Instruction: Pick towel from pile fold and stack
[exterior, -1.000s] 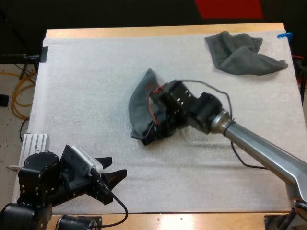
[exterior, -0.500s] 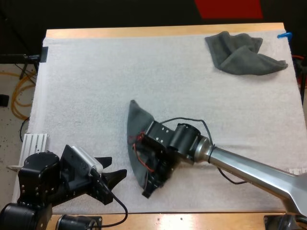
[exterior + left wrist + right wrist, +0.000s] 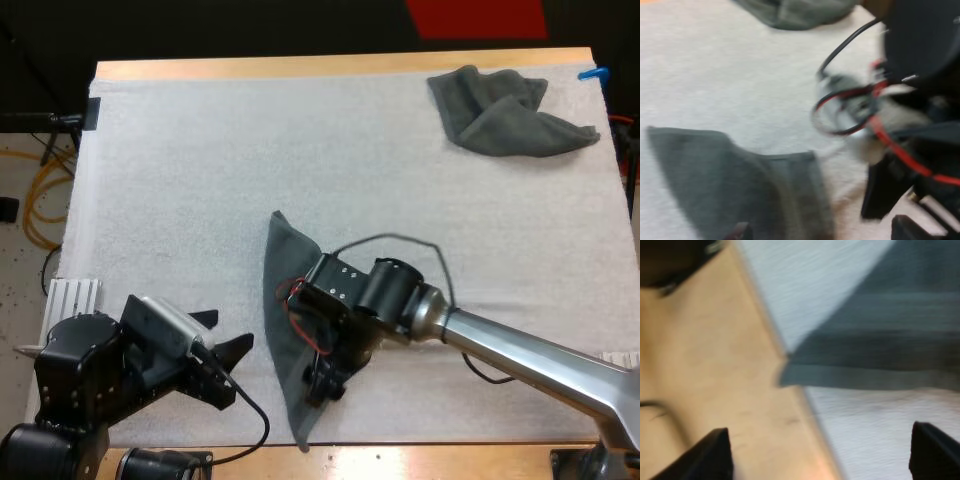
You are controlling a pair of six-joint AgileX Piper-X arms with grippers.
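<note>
A dark grey-green towel (image 3: 281,285) lies stretched on the white mat (image 3: 180,180), running from the middle toward the table's front edge. Its near corner (image 3: 790,371) reaches just past the mat's edge onto the wood. My right gripper (image 3: 320,388) hovers low over the towel's near half with its fingers (image 3: 717,452) apart and nothing between them. My left gripper (image 3: 226,350) stands open just left of the towel, close to the front edge. In the left wrist view the towel (image 3: 715,175) lies flat beside the right arm's gripper (image 3: 900,165). A crumpled towel (image 3: 510,115) sits at the back right.
The wooden table edge (image 3: 400,458) runs right under the towel's near corner. The right arm (image 3: 520,355) crosses the mat's front right part.
My right arm pulled the towel from mid-mat toward the front edge and then let it go, its fingers opening. The towel now lies longer and flatter. My left gripper shifted slightly.
</note>
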